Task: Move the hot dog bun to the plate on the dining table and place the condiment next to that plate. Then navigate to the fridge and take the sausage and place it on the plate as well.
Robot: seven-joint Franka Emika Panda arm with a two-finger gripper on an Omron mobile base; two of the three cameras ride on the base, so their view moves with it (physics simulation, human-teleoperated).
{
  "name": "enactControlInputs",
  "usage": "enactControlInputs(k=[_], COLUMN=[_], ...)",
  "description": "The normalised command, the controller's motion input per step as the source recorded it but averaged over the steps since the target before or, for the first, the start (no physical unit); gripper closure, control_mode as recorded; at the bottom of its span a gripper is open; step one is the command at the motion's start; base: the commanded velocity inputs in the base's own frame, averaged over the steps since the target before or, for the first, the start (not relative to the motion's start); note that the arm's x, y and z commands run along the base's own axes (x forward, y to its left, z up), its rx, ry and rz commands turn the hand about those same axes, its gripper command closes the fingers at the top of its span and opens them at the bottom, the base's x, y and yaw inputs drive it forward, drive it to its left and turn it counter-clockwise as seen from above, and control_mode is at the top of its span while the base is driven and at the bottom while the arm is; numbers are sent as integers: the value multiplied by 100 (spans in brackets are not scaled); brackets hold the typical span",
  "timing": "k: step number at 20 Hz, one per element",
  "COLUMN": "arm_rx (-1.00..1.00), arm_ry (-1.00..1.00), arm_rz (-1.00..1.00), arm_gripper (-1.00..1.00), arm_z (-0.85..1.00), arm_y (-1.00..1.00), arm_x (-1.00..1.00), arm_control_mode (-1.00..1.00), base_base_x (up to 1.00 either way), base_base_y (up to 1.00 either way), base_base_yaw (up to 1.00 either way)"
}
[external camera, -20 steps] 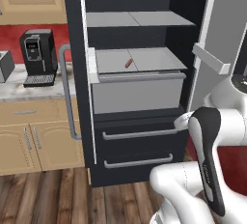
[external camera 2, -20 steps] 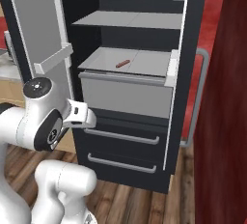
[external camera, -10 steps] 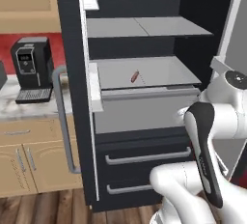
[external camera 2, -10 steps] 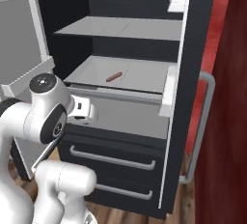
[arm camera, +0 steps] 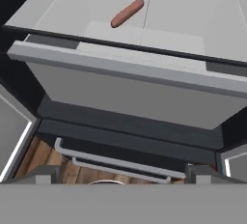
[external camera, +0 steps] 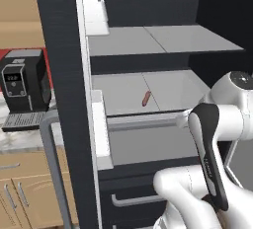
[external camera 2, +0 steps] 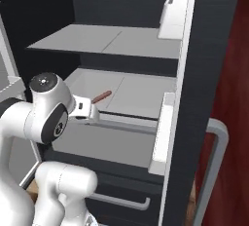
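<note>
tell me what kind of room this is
Most likely a home kitchen: an open black fridge with a sausage on its shelf, a coffee machine on a counter, wooden cabinets below.

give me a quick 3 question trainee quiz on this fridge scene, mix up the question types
1. True or false: the sausage lies on a pale grey shelf inside the open fridge.
2. Multiple choice: the appliance on the counter beside the fridge is a) a toaster b) a black coffee machine c) a kettle.
3. Fill in: the hand is ____ and holds nothing.

Key: 1 true; 2 b; 3 open.
</note>
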Motion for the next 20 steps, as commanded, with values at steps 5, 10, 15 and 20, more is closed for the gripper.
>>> enactControlInputs(k=[5, 10, 15, 20], arm_rx=[0, 0, 0, 0], arm_ry=[0, -1, -9, -9], arm_rz=[0, -3, -17, -18], arm_gripper=[-100, -100, -100, -100], arm_z=[0, 0, -2, -1], arm_y=[0, 13, 54, 57], arm_x=[0, 14, 80, 83], arm_control_mode=[100, -100, -100, -100], base_base_x=[71, 51, 0, 0], base_base_y=[16, 31, 0, 0], base_base_yaw=[-4, -8, 0, 0])
